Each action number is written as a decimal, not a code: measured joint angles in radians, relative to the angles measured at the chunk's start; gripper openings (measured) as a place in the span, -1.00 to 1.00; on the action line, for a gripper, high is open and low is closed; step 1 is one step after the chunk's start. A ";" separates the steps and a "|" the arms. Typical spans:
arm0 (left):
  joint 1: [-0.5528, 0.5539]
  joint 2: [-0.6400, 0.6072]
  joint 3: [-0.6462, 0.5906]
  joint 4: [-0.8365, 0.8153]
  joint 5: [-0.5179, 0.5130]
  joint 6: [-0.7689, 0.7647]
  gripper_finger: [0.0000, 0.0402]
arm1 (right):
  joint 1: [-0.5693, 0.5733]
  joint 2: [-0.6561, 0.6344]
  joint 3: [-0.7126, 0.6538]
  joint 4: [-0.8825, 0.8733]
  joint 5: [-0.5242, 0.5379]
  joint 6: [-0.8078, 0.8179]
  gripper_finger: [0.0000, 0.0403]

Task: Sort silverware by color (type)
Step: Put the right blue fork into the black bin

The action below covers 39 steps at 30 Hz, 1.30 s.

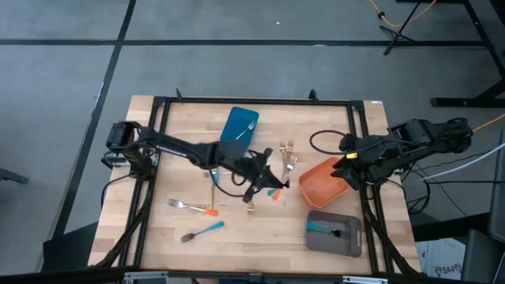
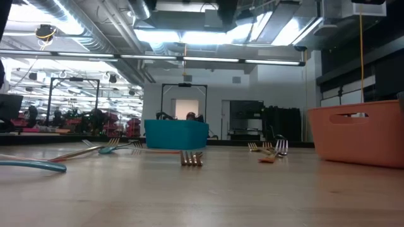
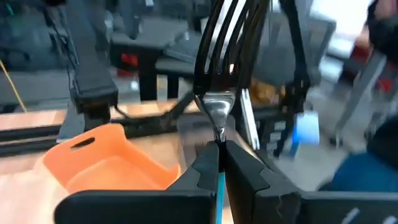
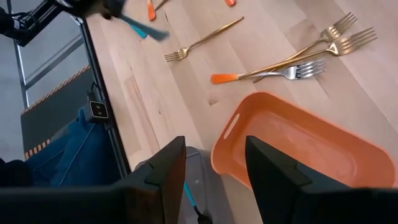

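My left gripper (image 1: pixel 264 180) is over the table's middle, shut on a blue-handled fork (image 3: pixel 219 93) whose metal tines stick out past the fingers. My right gripper (image 4: pixel 214 165) is open and touches nothing, at the right side over the right rim of the orange container (image 1: pixel 322 181). Another blue-handled fork (image 1: pixel 327 229) lies in the grey container (image 1: pixel 335 237). Loose on the wood lie gold forks (image 1: pixel 286 154), an orange-handled fork (image 1: pixel 189 207), a blue-handled one (image 1: pixel 203 230) and a gold one (image 1: pixel 248 207). The blue container (image 1: pixel 239 126) holds one fork. My left gripper pinches the blue-handled fork between its two fingers at the top of the blue handle (image 3: pixel 219 183), just below the metal neck (image 3: pixel 217 124). The fork stands across the fingers, tines pointing up. It is lifted clear of the table.
The orange container (image 4: pixel 298 143) sits at the right, with the grey container (image 4: pixel 186 186) near it toward the table's near edge. An orange-handled fork (image 4: pixel 267 71) and gold forks (image 4: pixel 336 37) lie just left of the orange container. A black frame edges the table (image 1: pixel 166 166).
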<state>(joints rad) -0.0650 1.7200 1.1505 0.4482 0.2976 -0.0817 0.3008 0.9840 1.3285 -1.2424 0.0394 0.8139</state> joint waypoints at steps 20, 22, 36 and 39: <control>-0.073 0.113 -0.269 0.307 -0.302 -0.056 -0.93 | 0.000 0.003 0.000 0.045 0.058 0.000 -0.22; -0.073 0.139 -0.269 0.336 -0.299 -0.023 -0.93 | 0.000 0.003 0.000 0.045 0.058 0.000 -0.22; -0.074 0.348 -0.269 0.737 -0.280 0.032 -0.93 | 0.000 0.015 0.000 0.045 0.113 -0.008 -0.22; -0.076 0.367 -0.269 0.797 -0.279 0.032 -0.92 | 0.000 0.044 0.000 0.051 0.146 -0.010 -0.22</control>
<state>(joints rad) -0.1406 2.0870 0.8819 1.2448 0.0190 -0.0496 0.3008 1.0283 1.3281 -1.1913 0.1858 0.8035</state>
